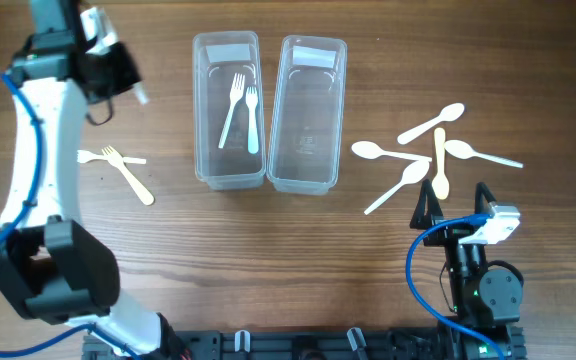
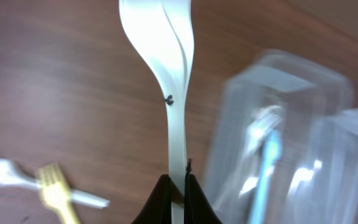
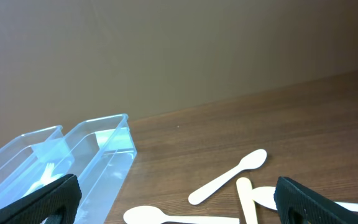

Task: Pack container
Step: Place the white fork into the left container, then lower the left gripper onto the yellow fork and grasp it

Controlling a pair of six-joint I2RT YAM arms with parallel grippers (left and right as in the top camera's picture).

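Note:
Two clear plastic containers stand side by side at the back. The left container (image 1: 204, 120) holds two white forks (image 1: 242, 112); the right container (image 1: 308, 170) looks empty. My left gripper (image 1: 118, 75) is up at the far left, shut on a white plastic utensil (image 2: 176, 124) by its handle (image 2: 178, 186); the frame edge cuts off its head. Two more forks (image 1: 118, 163) lie on the table left of the containers. Several spoons (image 1: 423, 150) lie on the right. My right gripper (image 1: 453, 205) is open and empty just in front of them (image 3: 179, 205).
The containers also show blurred in the left wrist view (image 2: 278, 106) and at the left of the right wrist view (image 3: 101, 155). The loose forks (image 2: 55, 193) lie below the left gripper. Spoons (image 3: 229, 177) lie between the right fingers.

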